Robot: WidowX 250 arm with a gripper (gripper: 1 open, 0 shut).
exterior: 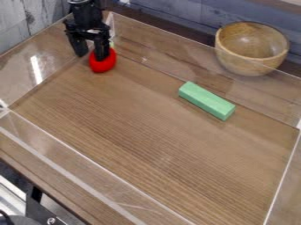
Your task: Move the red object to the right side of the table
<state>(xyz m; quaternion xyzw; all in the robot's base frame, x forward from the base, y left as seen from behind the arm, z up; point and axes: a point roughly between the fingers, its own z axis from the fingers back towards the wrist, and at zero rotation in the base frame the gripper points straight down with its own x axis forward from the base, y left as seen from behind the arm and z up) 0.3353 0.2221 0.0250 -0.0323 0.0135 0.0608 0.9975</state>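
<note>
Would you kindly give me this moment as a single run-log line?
phase: pre-grasp | hand: open, pointing down over red strawberry toy | toy: far-left of table, not lifted | green block: centre-right

Red object [104, 61], green block [207, 100], brown wood-grain table [141, 141], tan bowl [251, 47]

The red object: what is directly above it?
The open pincer stands directly over the red object, pointing down, one finger at the top, the other off to the left. The upper part of the object is covered by the pincer, so contact cannot be seen.
</note>
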